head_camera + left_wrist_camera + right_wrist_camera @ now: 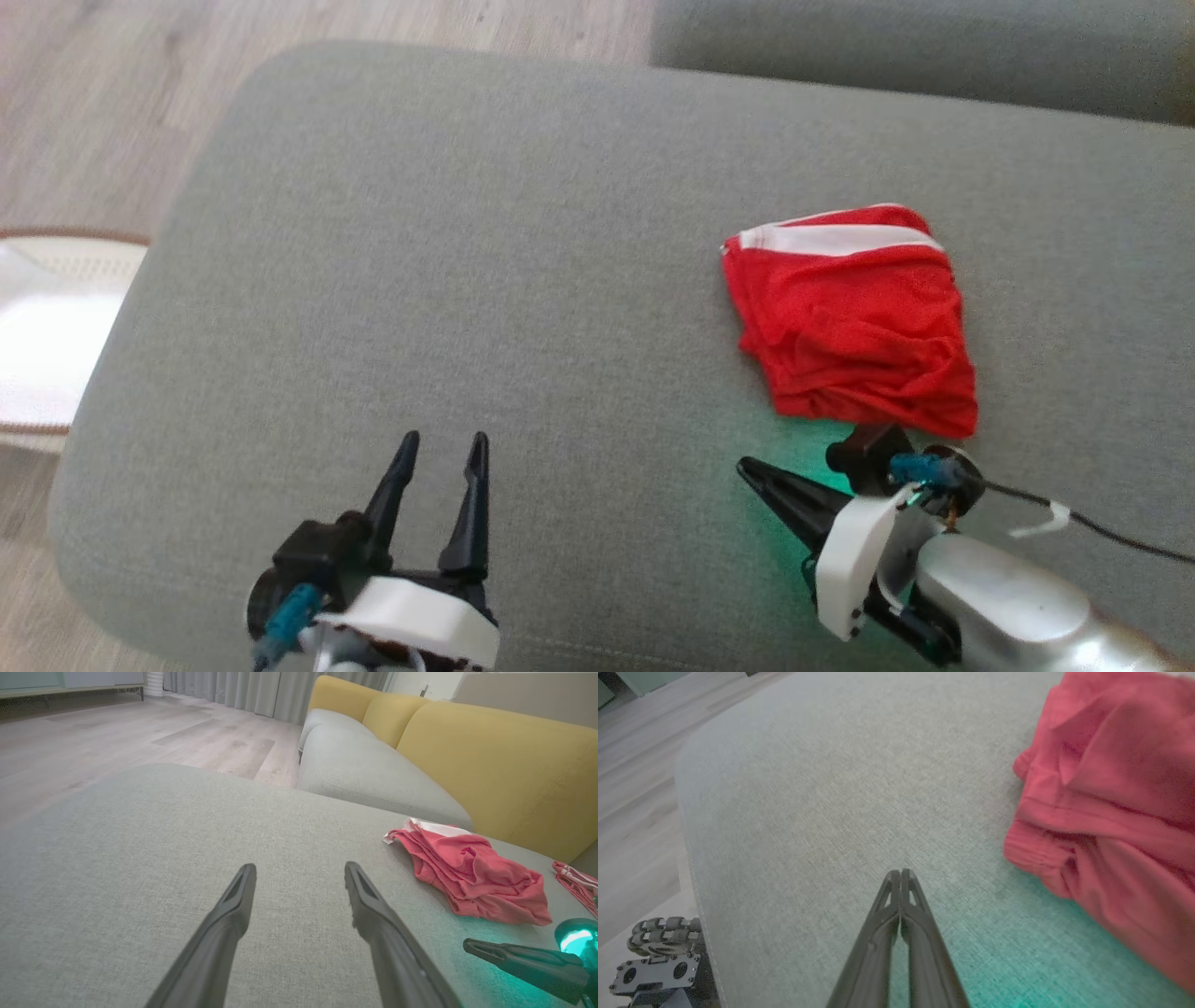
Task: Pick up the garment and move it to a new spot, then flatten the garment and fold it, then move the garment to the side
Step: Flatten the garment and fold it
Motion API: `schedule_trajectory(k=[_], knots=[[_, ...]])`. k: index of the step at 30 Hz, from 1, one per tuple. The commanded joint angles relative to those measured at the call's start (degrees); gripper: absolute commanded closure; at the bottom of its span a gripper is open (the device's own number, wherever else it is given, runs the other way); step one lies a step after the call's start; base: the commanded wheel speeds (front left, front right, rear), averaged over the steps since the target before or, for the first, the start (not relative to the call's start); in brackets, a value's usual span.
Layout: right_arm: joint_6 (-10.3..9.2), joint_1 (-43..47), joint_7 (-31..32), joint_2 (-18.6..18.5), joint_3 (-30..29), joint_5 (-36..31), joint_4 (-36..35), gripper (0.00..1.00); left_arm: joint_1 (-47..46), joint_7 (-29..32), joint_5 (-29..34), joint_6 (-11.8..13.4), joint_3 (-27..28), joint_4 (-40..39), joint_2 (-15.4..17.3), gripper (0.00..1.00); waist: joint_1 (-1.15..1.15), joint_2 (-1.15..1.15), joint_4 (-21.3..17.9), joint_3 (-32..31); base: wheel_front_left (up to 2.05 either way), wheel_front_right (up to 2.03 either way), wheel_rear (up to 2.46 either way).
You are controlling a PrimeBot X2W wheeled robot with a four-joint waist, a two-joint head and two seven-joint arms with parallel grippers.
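The garment (pixel 851 322) is red with a white band, folded into a compact bundle on the right part of the grey cushion (pixel 467 261). It also appears at the right of the left wrist view (pixel 472 875) and at the right edge of the right wrist view (pixel 1111 798). My right gripper (pixel 747 467) is shut and empty, its fingers pointing left, just below and left of the garment and apart from it. Its fingertips meet over bare cushion (pixel 901 873). My left gripper (pixel 443 443) stands open and empty at the lower left, over bare cushion (pixel 301 868).
Wooden floor (pixel 93 112) lies left and beyond the cushion's rounded edge. A white mat (pixel 42 327) sits on the floor at left. A second grey seat (pixel 364 774) with yellow backrests (pixel 504 765) is behind. Another red cloth (pixel 579 879) lies at the far right.
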Motion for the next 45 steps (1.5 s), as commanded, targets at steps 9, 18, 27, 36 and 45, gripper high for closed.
schedule_trajectory(k=[9, 18, 27, 36, 45], knots=[[0.39, 8.0, -7.3, 1.1, -12.0, -3.2, -1.4, 1.00, 3.1, -0.7, 1.5, 0.0, 5.3, -1.6, -0.2, 0.00, 0.00, 0.00, -4.2, -6.8, 0.00, 0.00, 0.00], [0.39, 18.5, -7.8, 2.2, -32.8, -11.5, -8.7, 1.00, 4.9, -0.7, 2.2, -0.4, 7.6, -2.5, -0.2, 0.00, 0.00, 0.00, -6.6, -7.7, 0.00, 0.00, 0.00], [0.39, 15.9, -5.5, 3.2, -39.8, -17.0, -11.9, 1.00, 3.4, -0.7, 2.6, -1.2, 6.4, -2.6, -0.2, 0.00, 0.00, 0.00, -6.2, -4.4, 0.00, 0.00, 0.00], [0.39, 2.3, 0.5, 1.9, -39.2, -17.1, -6.7, 1.00, -1.3, -0.7, 2.0, -1.8, 3.7, -2.3, -0.2, 0.00, 0.00, 0.00, -2.6, 2.4, 0.00, 0.00, 0.00], [0.39, -5.7, 3.9, 0.5, -32.1, -12.9, 4.2, 1.00, -3.8, -0.7, 0.2, -0.7, 1.7, -1.7, -0.2, 0.00, 0.00, 0.00, 1.2, 5.4, 0.00, 0.00, 0.00]])
